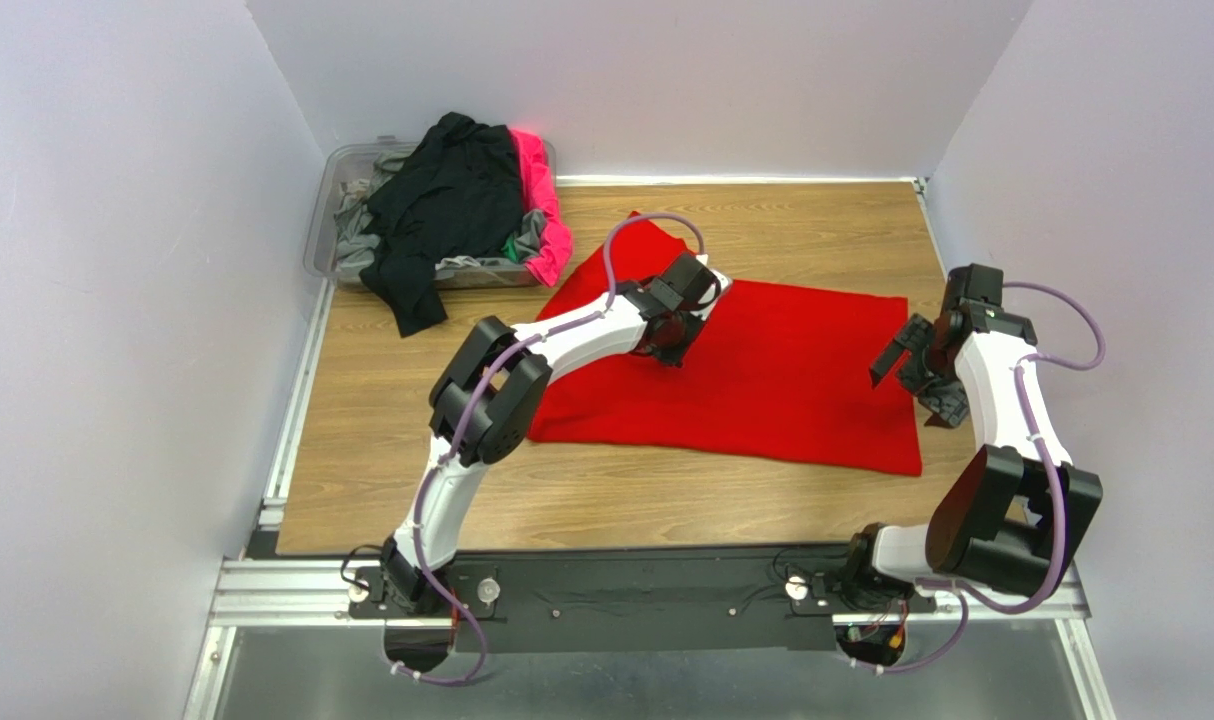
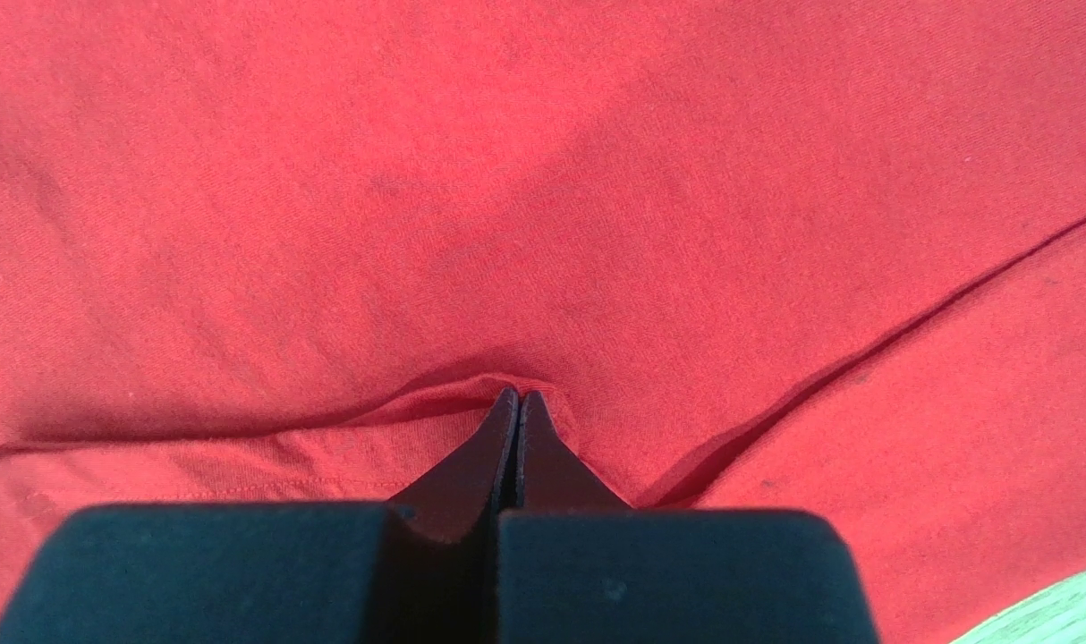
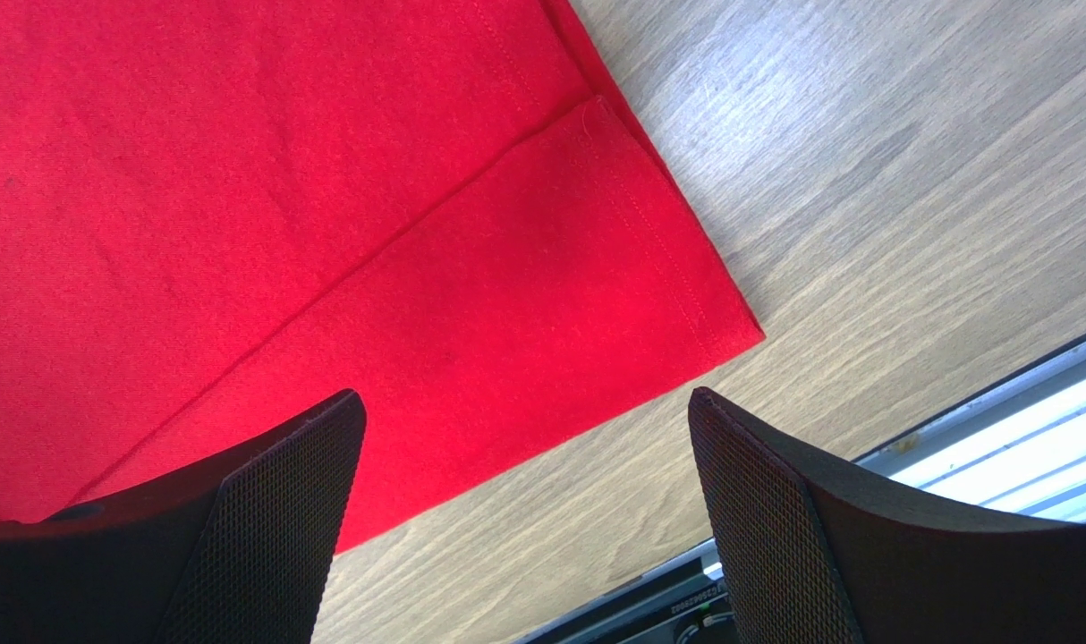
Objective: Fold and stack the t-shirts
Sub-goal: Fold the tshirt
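Your red shirt [image 1: 786, 375] lies spread flat on the table [image 1: 403, 465], with its edges within reach. The left gripper [image 2: 516, 403] is closed on a pucker of its cloth, probably to lift a fold. The right gripper [image 3: 522, 403] hangs wide open and empty over the shirt's right corner, ready to pinch. The other shirts [image 1: 456, 203] sit in the bin [image 1: 335, 188].
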